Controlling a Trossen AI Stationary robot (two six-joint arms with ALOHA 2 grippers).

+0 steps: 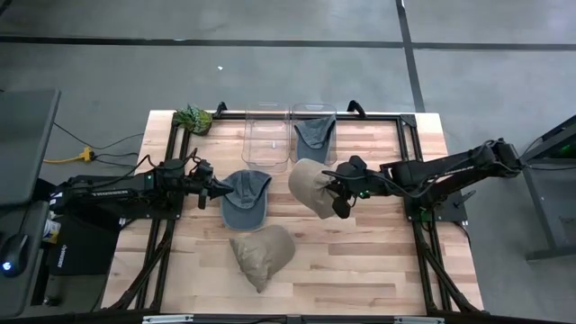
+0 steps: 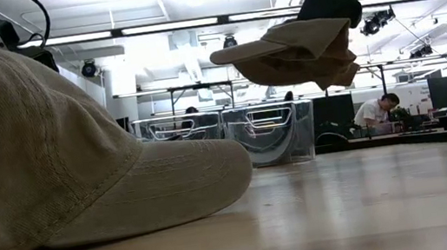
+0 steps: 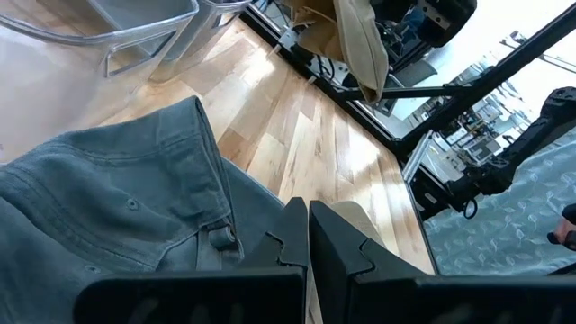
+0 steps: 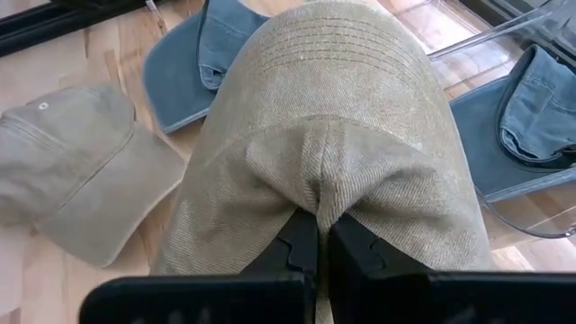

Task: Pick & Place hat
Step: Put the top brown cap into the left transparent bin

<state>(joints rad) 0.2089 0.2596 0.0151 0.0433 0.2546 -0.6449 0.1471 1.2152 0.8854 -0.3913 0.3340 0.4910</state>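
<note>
The wooden table (image 1: 360, 261) spreads under me, two clear bins (image 1: 266, 135) standing side by side at its far edge; the right-hand one holds a blue-grey cap (image 1: 313, 133). On the boards lie a blue cap (image 1: 245, 198) near the middle and a tan cap (image 1: 262, 253) nearer the front edge. My right claw (image 1: 343, 200) hangs above the table just in front of the bins, pinched tight on the fabric of a tan hat (image 4: 333, 144), which dangles clear of the wood. My left claw (image 1: 219, 191) sits closed and empty, its tips at the blue cap's edge.
</note>
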